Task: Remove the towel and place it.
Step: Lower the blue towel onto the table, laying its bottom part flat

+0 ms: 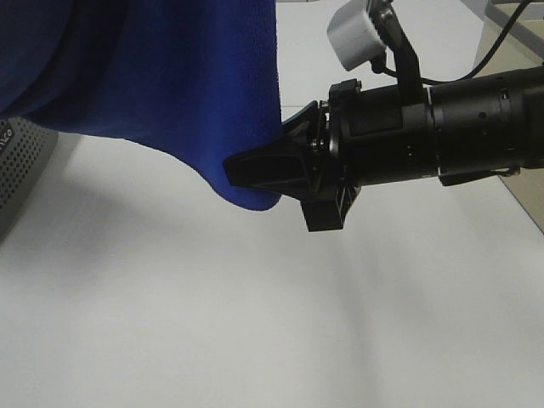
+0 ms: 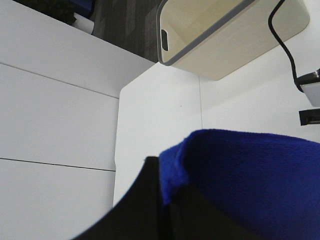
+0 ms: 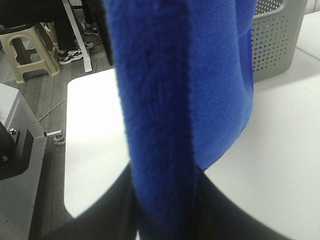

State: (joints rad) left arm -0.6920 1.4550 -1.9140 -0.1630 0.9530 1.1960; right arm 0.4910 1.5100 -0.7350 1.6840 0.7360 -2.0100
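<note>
Above counter (image 1: 255, 323), left side: towel (image 1: 170, 76) hangs clear, left gripper (image 2: 162, 200) clenched on one part, right gripper (image 1: 270, 174) pinching lowest fold. Risk: shallow pinch on plush slips, towel swings loose, drags across counter.

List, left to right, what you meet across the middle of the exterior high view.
grey perforated basket → towel → right gripper, at the towel's hanging edge → right arm
</note>
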